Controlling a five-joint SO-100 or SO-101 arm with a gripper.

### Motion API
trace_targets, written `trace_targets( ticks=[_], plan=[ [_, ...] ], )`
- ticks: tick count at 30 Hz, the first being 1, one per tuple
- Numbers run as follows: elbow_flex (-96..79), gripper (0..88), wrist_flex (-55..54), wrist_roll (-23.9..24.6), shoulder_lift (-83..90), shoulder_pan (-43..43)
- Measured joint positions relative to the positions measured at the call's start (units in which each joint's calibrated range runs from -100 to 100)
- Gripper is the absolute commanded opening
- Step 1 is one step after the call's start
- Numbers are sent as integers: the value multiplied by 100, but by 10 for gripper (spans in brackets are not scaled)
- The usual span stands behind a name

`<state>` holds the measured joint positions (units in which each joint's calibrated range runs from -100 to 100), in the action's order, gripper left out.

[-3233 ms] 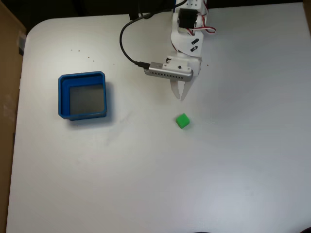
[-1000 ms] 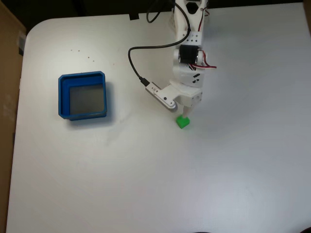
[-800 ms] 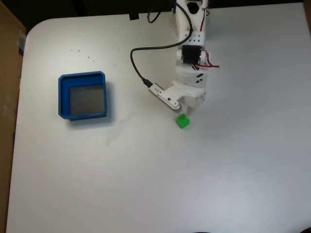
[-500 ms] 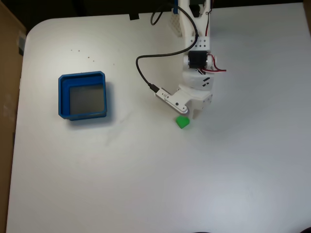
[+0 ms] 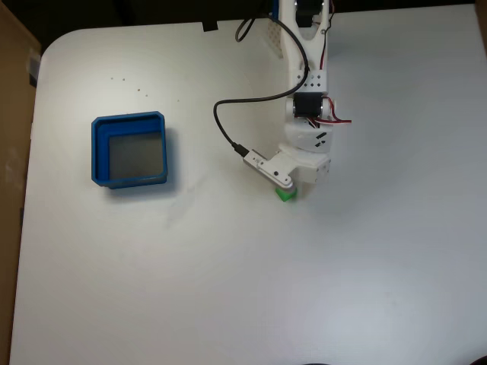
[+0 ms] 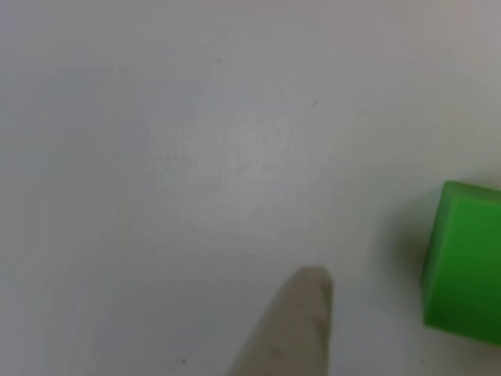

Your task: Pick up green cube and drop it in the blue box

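Observation:
The green cube point(image 5: 283, 195) lies on the white table, right of centre in the fixed view, mostly covered by the arm's white head. My gripper point(image 5: 294, 190) hangs directly over it, pointing down. In the other view the green cube point(image 6: 466, 262) sits at the right edge, resting on the table. One pale fingertip point(image 6: 301, 313) stands to its left with a bare gap between them, so the jaws are apart and nothing is held. The blue box point(image 5: 99, 152) rests far to the left, empty, its grey bottom showing.
A black cable point(image 5: 228, 114) loops from the arm's base to the left of the wrist. A brown board point(image 5: 11, 114) borders the white table point(image 5: 228, 289) on its left. Open tabletop lies between the cube and the box.
The arm has reached forward and dropped down onto the cube. The cube, fully visible before, is now mostly under the gripper head and has not moved.

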<state>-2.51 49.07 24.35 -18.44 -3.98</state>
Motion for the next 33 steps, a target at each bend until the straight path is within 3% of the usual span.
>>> trace_targets(
  ticks=[33],
  plan=[
    [0, 319, -8, 0, -300, -107]
  ],
)
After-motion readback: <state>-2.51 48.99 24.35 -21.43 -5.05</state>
